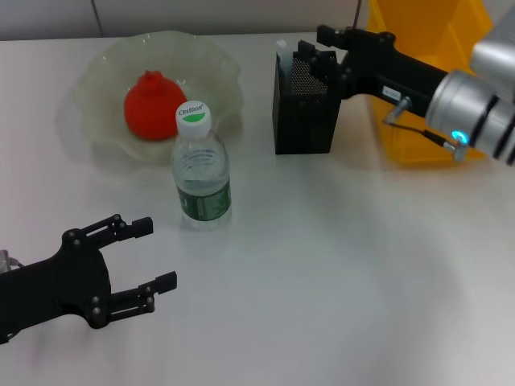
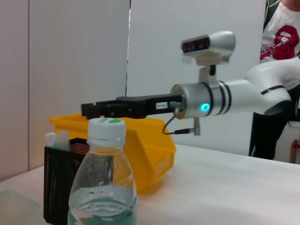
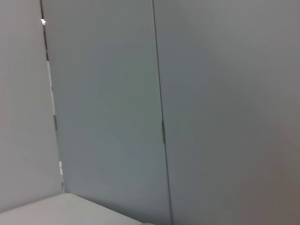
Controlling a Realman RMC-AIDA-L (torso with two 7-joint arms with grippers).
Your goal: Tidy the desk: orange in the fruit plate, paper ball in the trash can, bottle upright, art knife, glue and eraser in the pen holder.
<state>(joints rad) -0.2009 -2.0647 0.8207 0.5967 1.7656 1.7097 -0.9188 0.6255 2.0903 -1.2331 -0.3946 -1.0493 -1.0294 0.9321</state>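
In the head view, the white worktop (image 1: pixel 338 265) holds a clear wavy fruit plate (image 1: pixel 96 121) at about 10 o'clock. The orange (image 1: pixel 150 107) sits inside the plate. It looks red-orange here. The bottle (image 1: pixel 201 173) stands upright just in front of the plate, near its 5 o'clock edge, with a white and green cap on top. The left gripper (image 1: pixel 157 253) is at 8 o'clock, low down near the front of the worktop. Its black fingers are spread wide apart and hold nothing. It is near the bottle but not touching it. The black mesh pen holder (image 1: pixel 303 112) stands at about 1 o'clock. The right gripper (image 1: pixel 318 60) reaches in from 2 o'clock and sits right over the top of the pen holder. Its fingers are nearly closed, but I cannot tell whether they hold anything. A yellow bin (image 1: pixel 426 80) is behind the arm at 2 o'clock.

In the left wrist view, the bottle (image 2: pixel 103 187) is close up and standing straight. The pen holder (image 2: pixel 63 183) is beside it, with white tops (image 2: pixel 56 139) poking out. The right gripper (image 2: pixel 91 109) hangs above the pen holder, and the yellow bin (image 2: pixel 150 150) is behind.

In the right wrist view, only a grey wall (image 3: pixel 211 108) and a bit of the worktop (image 3: pixel 56 211) show.
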